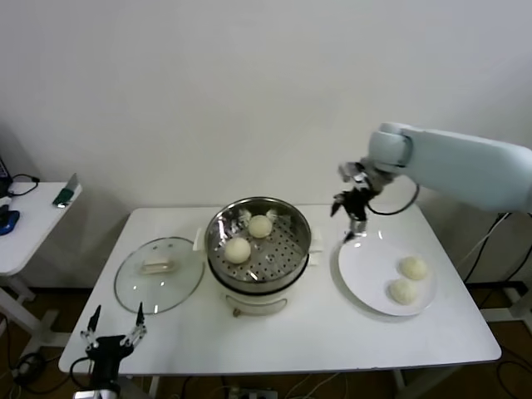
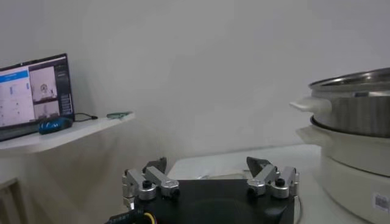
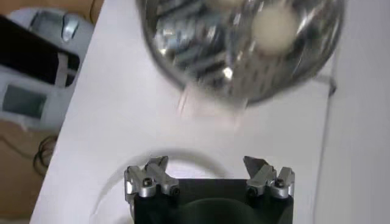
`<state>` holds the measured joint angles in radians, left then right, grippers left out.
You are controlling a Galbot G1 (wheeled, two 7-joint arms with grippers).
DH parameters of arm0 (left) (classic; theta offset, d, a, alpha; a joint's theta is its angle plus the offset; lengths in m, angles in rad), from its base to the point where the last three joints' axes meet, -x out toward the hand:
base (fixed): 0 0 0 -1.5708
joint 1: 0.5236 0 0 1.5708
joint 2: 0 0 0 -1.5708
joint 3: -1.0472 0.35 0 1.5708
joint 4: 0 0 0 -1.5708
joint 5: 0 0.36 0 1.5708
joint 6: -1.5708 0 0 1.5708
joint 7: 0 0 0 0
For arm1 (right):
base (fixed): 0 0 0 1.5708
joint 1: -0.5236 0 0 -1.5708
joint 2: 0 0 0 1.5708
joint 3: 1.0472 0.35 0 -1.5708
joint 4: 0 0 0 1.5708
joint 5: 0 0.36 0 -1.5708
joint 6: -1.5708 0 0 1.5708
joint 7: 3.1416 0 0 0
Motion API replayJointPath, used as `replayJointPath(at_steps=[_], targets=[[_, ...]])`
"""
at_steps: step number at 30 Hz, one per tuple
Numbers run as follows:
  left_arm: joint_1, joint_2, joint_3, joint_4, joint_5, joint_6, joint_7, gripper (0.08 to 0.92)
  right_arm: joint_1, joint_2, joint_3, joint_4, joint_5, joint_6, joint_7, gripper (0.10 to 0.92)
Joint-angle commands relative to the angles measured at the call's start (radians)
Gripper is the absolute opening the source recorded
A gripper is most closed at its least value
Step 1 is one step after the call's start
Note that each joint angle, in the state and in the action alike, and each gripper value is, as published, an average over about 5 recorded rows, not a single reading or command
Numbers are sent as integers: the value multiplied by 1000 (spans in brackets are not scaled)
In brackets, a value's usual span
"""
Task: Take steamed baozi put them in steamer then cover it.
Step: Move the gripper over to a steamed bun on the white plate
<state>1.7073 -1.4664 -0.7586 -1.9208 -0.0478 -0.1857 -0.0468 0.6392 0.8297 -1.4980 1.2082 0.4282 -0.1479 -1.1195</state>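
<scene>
Parked at lower left, the left gripper (image 1: 112,329) is spread wide. Right gripper (image 1: 352,218), wide and empty, hangs over the plate (image 1: 366,287) rim right of centre. Two baozi (image 1: 238,249) sit in the central steamer (image 1: 299,241).

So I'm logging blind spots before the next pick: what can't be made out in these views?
- Left wrist view: the steamer is seen side-on, its wall hiding the steamed baozi, and the edge cuts it.
- Right wrist view: the steamer is motion-blurred and cut off; the plate is mostly hidden behind the open right claw.
- Head view: the left claw is small, at the table's front edge.
</scene>
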Motion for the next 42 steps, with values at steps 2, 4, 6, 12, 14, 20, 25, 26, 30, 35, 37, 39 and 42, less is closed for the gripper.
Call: replayJointPath(at_steps=[2, 4, 6, 12, 14, 20, 25, 26, 30, 35, 37, 39, 42], targets=[[4, -5, -1, -3, 18, 6, 1, 823, -326, -268, 220, 12, -337, 44, -26, 823], [4, -8, -1, -1, 25, 7, 1, 823, -376, -272, 261, -2, -357, 47, -24, 823], [3, -11, -1, -1, 30, 9, 0, 823, -419, -271, 298, -18, -379, 51, -22, 823], [1, -17, -1, 2, 41, 13, -1, 823, -506, -238, 380, -67, -421, 59, -10, 823], [3, -18, -1, 5, 43, 12, -1, 823, -522, -222, 395, -83, -423, 59, -5, 823], [8, -22, -4, 12, 44, 8, -2, 823, -545, -176, 420, -128, -446, 63, 0, 823], [11, -21, -8, 14, 44, 5, -3, 823, -546, -140, 432, -172, -465, 74, -1, 823], [12, -21, -8, 14, 44, 4, -4, 823, -546, -135, 433, -177, -468, 76, -2, 823], [19, -19, -10, 15, 44, -2, -9, 823, -547, -118, 432, -192, -480, 82, -5, 823], [21, -17, -13, 19, 44, -3, -10, 823, -542, -102, 428, -201, -480, 84, -14, 822], [21, -17, -12, 20, 44, -3, -10, 823, -538, -98, 424, -202, -480, 84, -19, 817], [22, -18, -12, 21, 45, -3, -10, 823, -535, -96, 419, -201, -479, 84, -23, 800], [23, -19, -12, 20, 46, -4, -10, 823, -530, -97, 410, -197, -476, 85, -29, 757]])
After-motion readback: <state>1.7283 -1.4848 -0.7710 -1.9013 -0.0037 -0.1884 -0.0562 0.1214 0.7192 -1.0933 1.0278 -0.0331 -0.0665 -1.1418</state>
